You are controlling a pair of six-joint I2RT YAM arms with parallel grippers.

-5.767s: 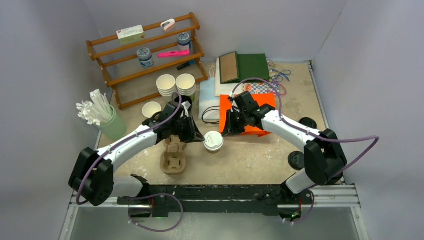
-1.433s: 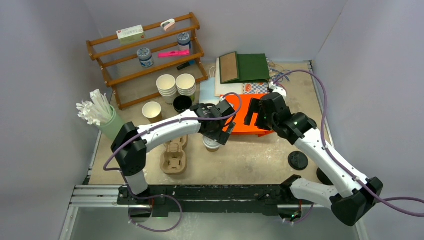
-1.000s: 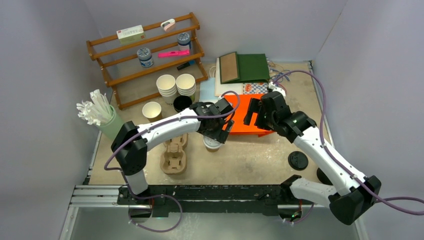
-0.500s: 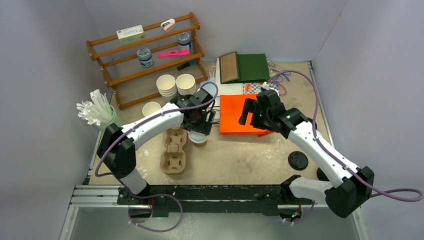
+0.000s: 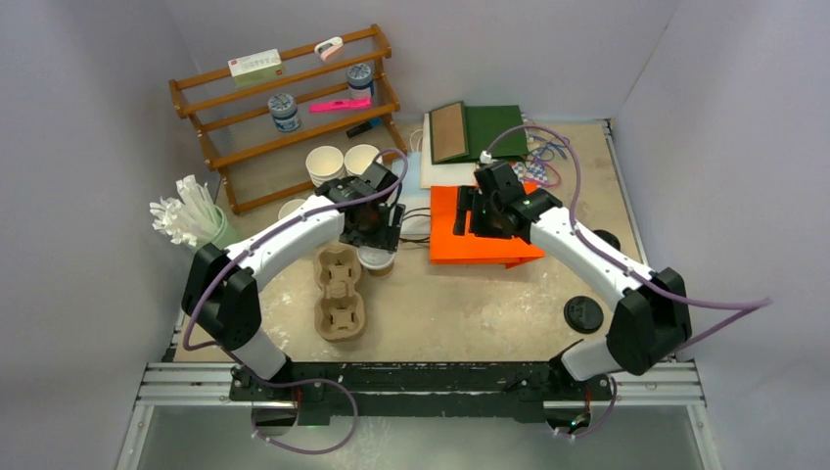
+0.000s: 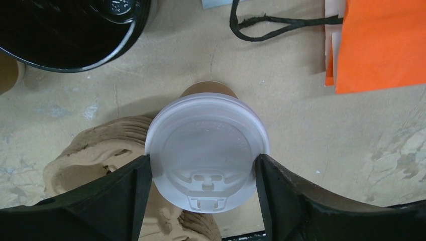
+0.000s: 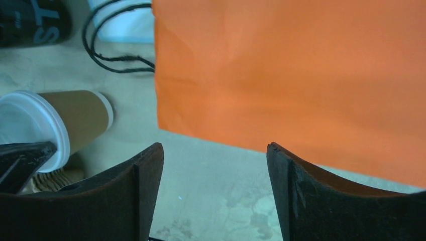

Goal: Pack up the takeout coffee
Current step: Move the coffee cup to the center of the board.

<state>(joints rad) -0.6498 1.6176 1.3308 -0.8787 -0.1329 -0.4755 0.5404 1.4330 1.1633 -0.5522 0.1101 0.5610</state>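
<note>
A takeout coffee, a brown paper cup under a white lid, hangs between the jaws of my left gripper, which is shut on the lid's rim. It sits just right of the far end of the pulp cup carrier, and the top view shows it as the cup below the left gripper. My right gripper is open and empty, over the near edge of the flat orange paper bag. In the top view that gripper is over the bag.
A black cup stands just behind the held cup. Stacked white cups, a wooden rack, a green holder of straws, green books and a black lid surround the work area. The bag's black cord handle lies on the table.
My left arm has carried the lidded cup left and back, from the table's middle to beside the carrier. The right gripper has moved left over the orange bag, its jaws somewhat narrower.
</note>
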